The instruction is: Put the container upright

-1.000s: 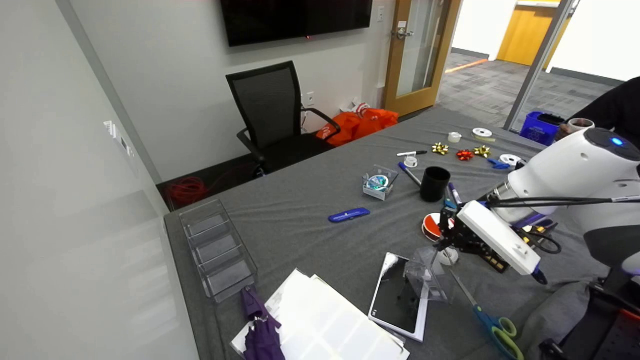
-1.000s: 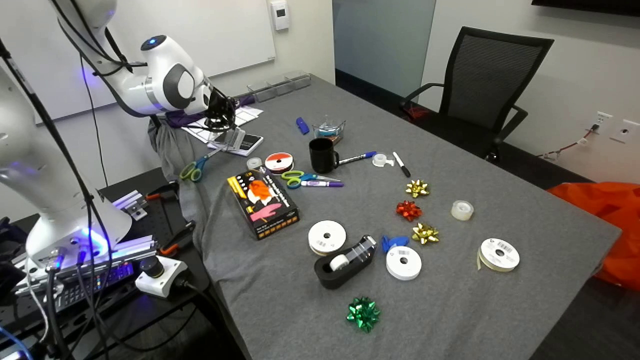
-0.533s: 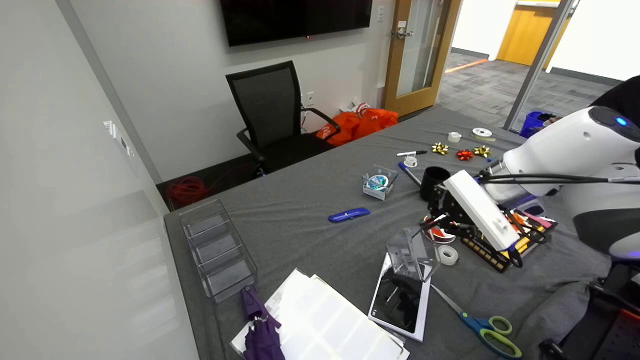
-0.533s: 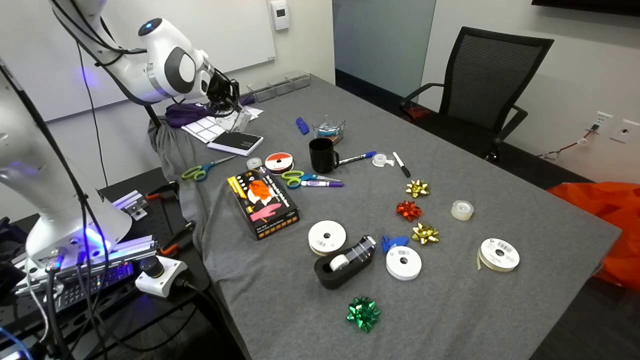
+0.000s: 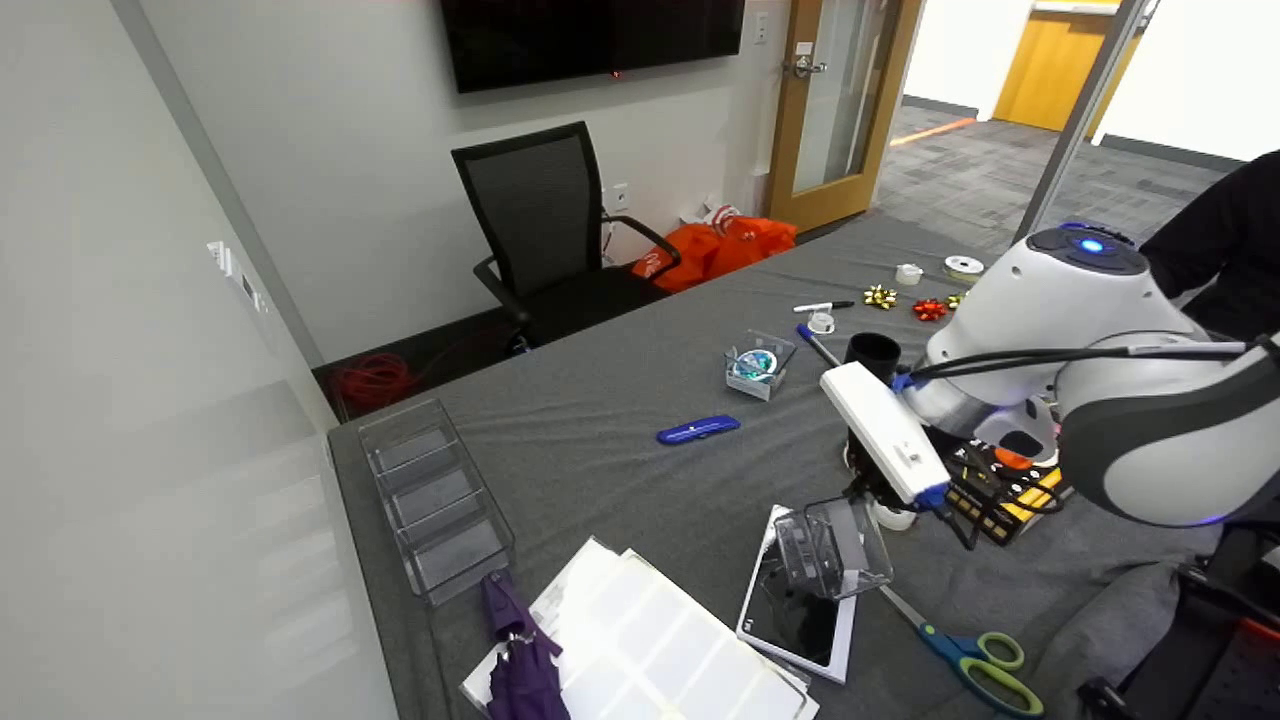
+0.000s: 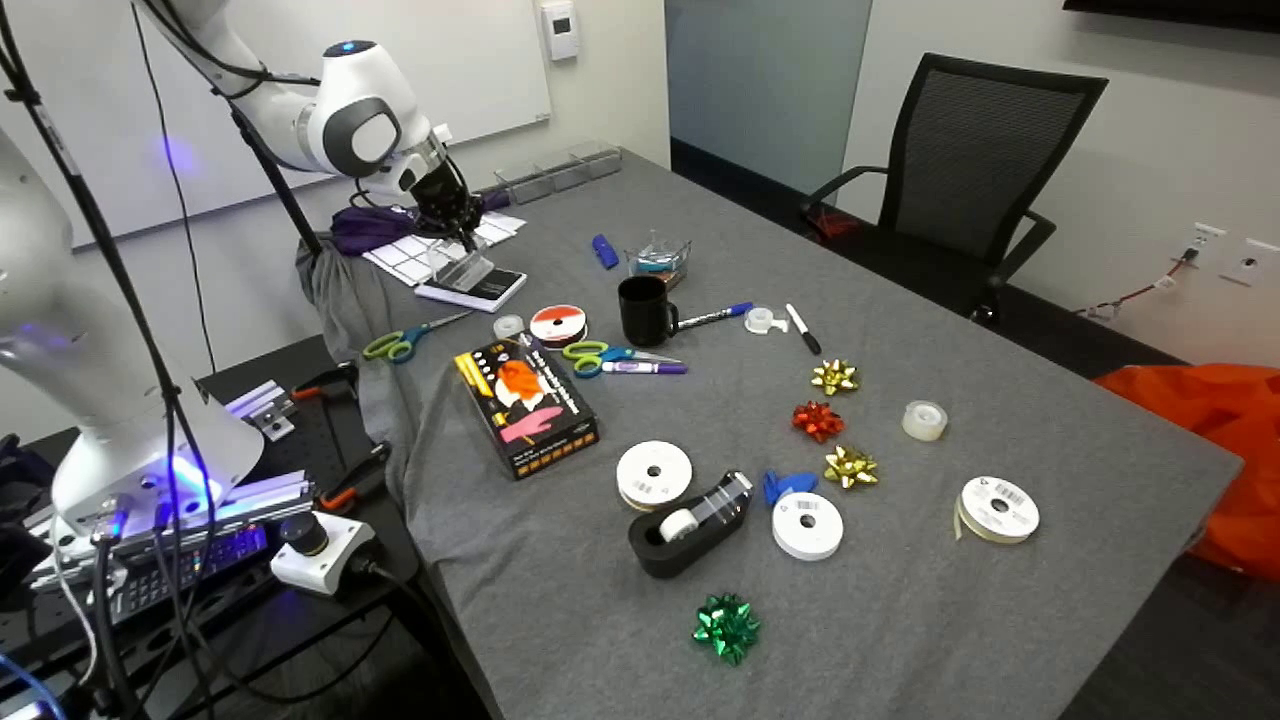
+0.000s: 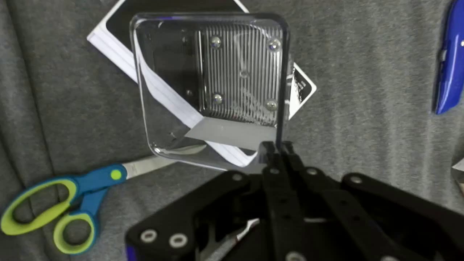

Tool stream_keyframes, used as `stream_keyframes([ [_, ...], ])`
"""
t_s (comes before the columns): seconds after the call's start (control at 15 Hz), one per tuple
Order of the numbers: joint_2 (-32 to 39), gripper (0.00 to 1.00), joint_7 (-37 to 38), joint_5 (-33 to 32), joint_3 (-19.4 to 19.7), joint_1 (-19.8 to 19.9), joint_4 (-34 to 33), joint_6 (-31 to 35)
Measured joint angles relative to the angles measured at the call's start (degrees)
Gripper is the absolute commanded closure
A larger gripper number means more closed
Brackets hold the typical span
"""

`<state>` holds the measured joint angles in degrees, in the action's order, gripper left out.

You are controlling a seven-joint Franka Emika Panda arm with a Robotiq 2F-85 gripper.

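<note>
The container is a clear plastic box with a ribbed floor (image 7: 243,83); it also shows in both exterior views (image 5: 835,548) (image 6: 460,268). My gripper (image 7: 277,146) is shut on one rim wall of it; in the exterior views the gripper (image 5: 860,490) (image 6: 468,238) is above the box. The box hangs tilted over a flat black, white-edged item (image 5: 800,600), which also shows in the wrist view (image 7: 123,59). In the wrist view I look into its open side. Whether its lower edge touches the flat item I cannot tell.
Scissors (image 5: 965,645) lie beside the flat item. White sheets (image 5: 660,640) and a blue cutter (image 5: 697,430) are nearby. A black cup (image 6: 645,310), ribbon spool (image 6: 558,325), tape roll (image 6: 508,327) and glove box (image 6: 525,405) stand close. A divided clear tray (image 5: 435,495) is at the edge.
The gripper rose with the clear box, then came down again over the flat item, and the wrist turned. The scissors shifted and swung slightly between one second and half a second ago.
</note>
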<state>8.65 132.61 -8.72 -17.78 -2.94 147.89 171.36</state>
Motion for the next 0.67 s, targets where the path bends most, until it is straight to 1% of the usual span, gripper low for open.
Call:
stream_keyframes([
  [0.07,0.6,0.99,-2.0,5.3,-3.0,2.0,-1.8,-2.0],
  [0.13,1.0,0.99,-4.0,10.2,-5.0,3.5,-3.7,-4.6],
  [0.2,0.9,0.99,-6.0,14.7,-5.0,3.5,-5.8,-7.9],
  [0.27,0.7,0.99,-7.6,18.3,-3.8,2.9,-7.9,-11.5],
  [0.4,0.2,0.99,-8.2,21.1,-0.3,1.5,-11.3,-19.1],
  [0.53,-0.5,0.99,-8.2,21.3,3.1,0.6,-12.9,-25.5],
  [0.67,-0.9,0.99,-8.1,20.9,5.7,-0.2,-13.4,-29.8],
])
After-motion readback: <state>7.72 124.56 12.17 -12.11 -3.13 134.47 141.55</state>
